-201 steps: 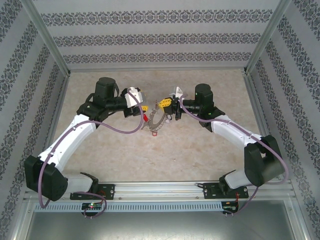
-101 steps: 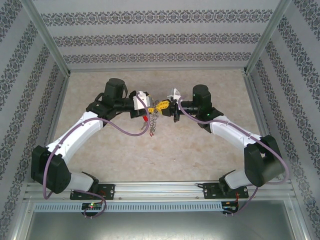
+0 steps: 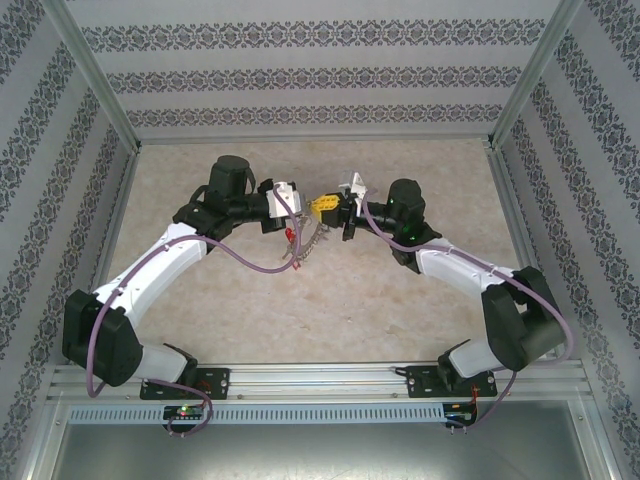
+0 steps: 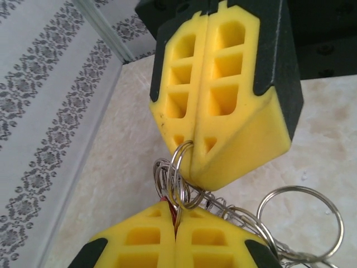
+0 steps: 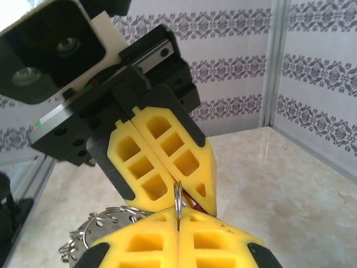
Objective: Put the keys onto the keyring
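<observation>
From above, the left gripper and right gripper meet tip to tip over the middle of the table, each with its pads pressed together. The keyring hangs from where they meet, drooping toward the table. A red key dangles just beside it under the left gripper. In the left wrist view, the left gripper at the bottom is closed on a ring cluster, with a red sliver at its seam. The right gripper above it pinches a split ring at its tip. The beaded keyring trails to the right, next to a plain ring. In the right wrist view, the right gripper nips the split ring edge-on. The left gripper is shut just above it, with a bit of red at its tip, and the keyring hangs at lower left.
</observation>
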